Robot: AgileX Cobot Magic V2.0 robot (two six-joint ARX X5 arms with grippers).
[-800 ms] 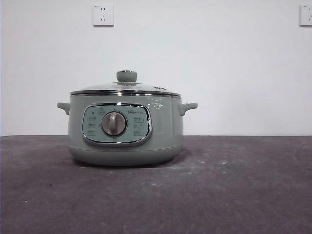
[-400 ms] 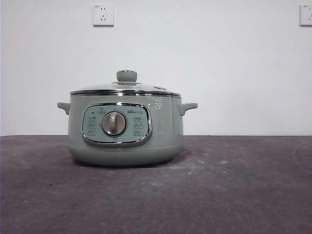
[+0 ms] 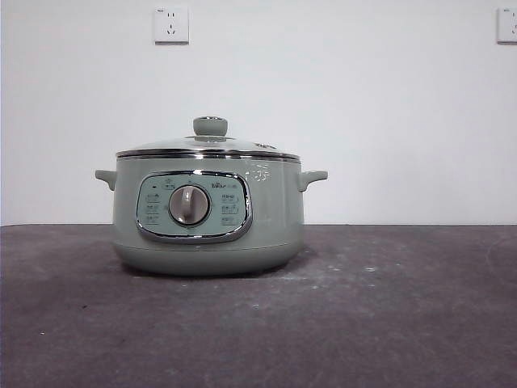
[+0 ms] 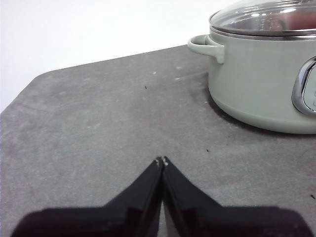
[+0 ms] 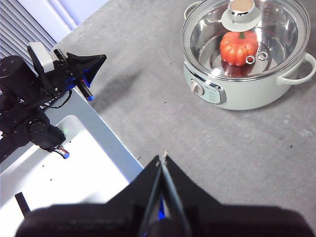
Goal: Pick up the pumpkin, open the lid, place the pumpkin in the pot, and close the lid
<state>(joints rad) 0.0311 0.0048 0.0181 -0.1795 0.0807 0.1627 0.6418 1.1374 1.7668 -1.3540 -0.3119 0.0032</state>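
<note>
My left claw [image 4: 162,161] and right claw [image 5: 163,159] are pressed together, empty, well apart from the pot [image 3: 208,212]. The pumpkin [image 5: 239,45] sits inside under the lid [image 3: 208,144].

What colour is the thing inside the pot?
Orange, with a green stem: the pumpkin, seen best through the lid in the right wrist view.
</note>
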